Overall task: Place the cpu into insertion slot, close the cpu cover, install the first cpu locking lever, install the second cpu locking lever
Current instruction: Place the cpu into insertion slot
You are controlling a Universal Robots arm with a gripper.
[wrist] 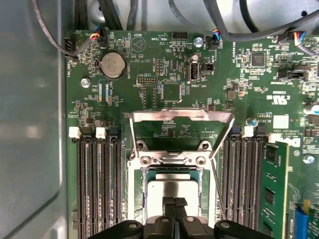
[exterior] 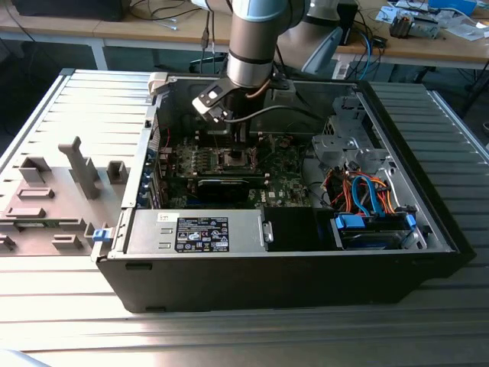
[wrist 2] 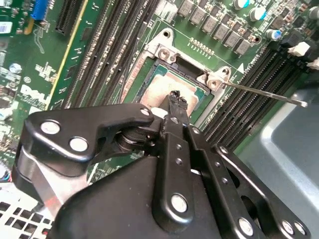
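First wrist view shows one cpu in one insertion slot.

Open black PC case lying on its side on a ribbed metal bench, with a green motherboard flat on its floor. Going off that board: a long black card lies across it, and a grey power supply sits just beside it on the camera side. Orange and blue cables tangle off to the exterior view's right of it. Grey plastic fixtures stand well off to the exterior view's left, outside the case. On the board itself, first wrist view: a coin cell and black memory slots.
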